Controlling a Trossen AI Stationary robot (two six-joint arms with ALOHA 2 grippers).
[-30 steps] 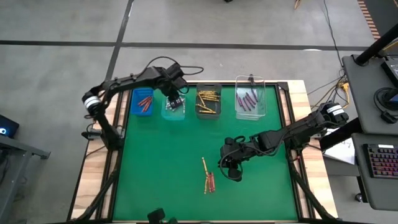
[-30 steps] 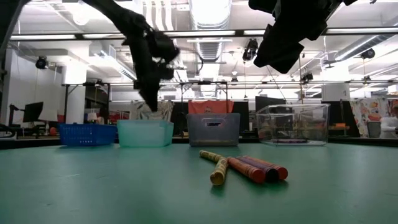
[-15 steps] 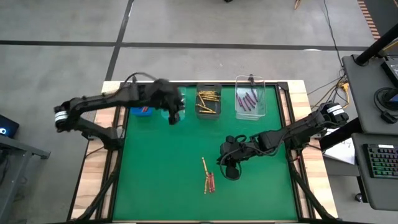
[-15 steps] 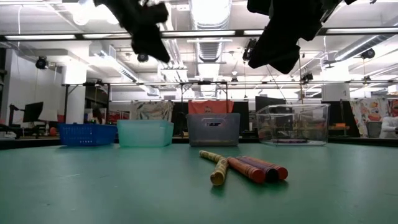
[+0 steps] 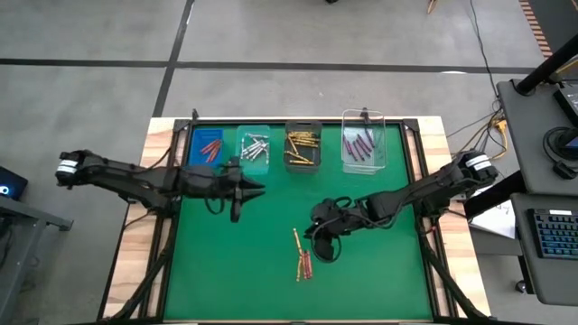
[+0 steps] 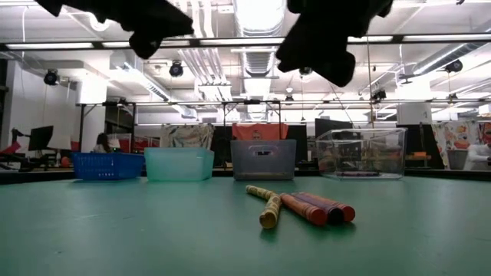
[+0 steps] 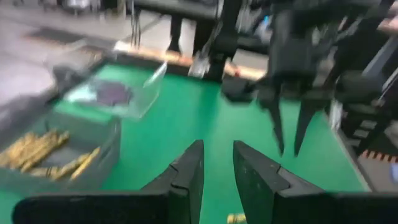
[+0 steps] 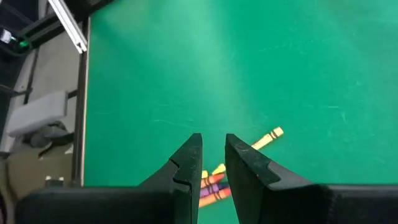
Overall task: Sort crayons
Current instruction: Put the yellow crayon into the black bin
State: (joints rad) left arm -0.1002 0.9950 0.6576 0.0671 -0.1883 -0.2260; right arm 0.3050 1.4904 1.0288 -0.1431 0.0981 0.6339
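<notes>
The left pincer (image 5: 256,189) has swung back from the pale bin (image 5: 254,150), where silver-grey crayons (image 5: 253,147) now lie, so that drop looks done. It hangs empty over the green counter (image 5: 271,280), fingers a narrow gap apart. The right pincer (image 5: 316,236), likewise slightly open and empty, has edged toward the loose crayons (image 5: 302,255) nearest the front edge. Farther back stand the blue bin (image 5: 209,150), grey bin (image 5: 303,150) and clear bin (image 5: 363,147), with a workshop beyond.
</notes>
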